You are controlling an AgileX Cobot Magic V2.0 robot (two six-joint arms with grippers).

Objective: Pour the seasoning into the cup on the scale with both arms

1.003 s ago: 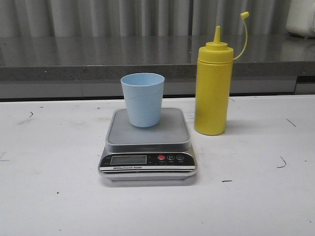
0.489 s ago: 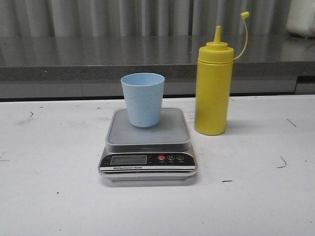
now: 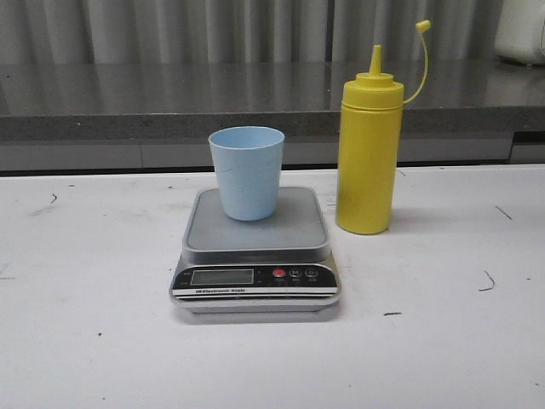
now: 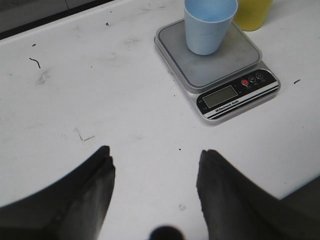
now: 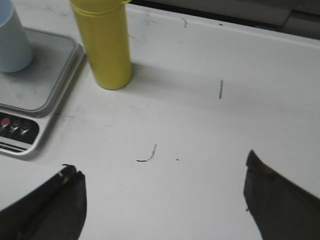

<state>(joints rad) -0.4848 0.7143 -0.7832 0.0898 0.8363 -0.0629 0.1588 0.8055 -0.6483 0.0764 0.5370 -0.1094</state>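
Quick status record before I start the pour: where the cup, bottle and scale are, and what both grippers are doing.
cup: upright on the scale platform, looks empty
scale: on the table, display facing the robot, reading not legible
bottle: upright on the table just right of the scale, nozzle uncapped, cap hanging on its tether
left gripper: open, holding nothing, short of the scale
right gripper: open, holding nothing, short of the bottle
pour: not started

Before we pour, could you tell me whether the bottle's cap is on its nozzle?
No, the cap hangs off its tether beside the bare nozzle.
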